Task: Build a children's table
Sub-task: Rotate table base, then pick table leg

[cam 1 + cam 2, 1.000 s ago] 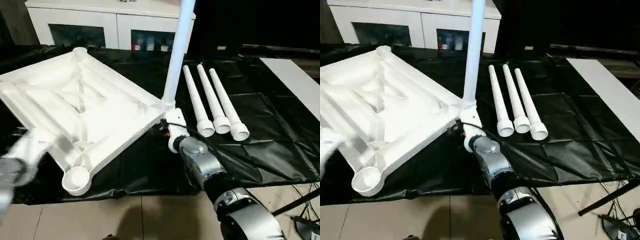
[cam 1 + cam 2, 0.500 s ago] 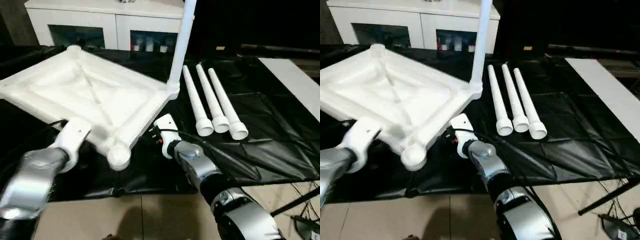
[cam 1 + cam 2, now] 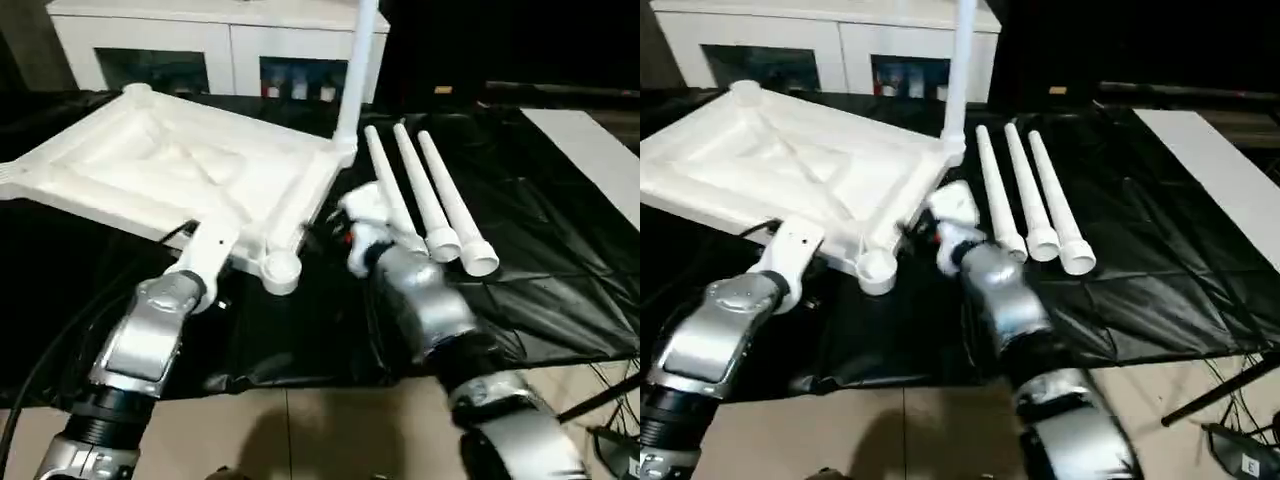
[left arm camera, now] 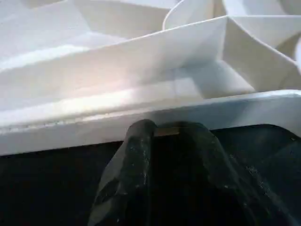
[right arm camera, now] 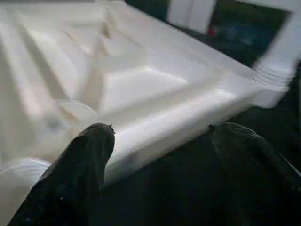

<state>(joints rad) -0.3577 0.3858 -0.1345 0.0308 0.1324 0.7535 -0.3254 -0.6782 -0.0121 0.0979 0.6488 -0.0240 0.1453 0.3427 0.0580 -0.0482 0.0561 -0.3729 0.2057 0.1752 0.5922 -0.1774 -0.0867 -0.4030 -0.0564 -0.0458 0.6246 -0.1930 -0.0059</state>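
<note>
The left end effector [image 4: 162,129] touches the outside of the near rim of the tabletop [image 3: 170,170], its two fingers nearly together on the edge. The right end effector [image 5: 160,136] stands wide open and holds nothing, just beside the tabletop's right edge. The tabletop lies underside up on the black-covered worktop [image 3: 540,260], one leg [image 3: 355,60] upright in its far right socket. Three loose legs [image 3: 430,205] lie side by side to its right.

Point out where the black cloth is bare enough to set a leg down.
Bare black cloth lies right of the three loose legs, up to the flat white board. Crowded: the tabletop fills the left half, and both arms work along its near edge.
</note>
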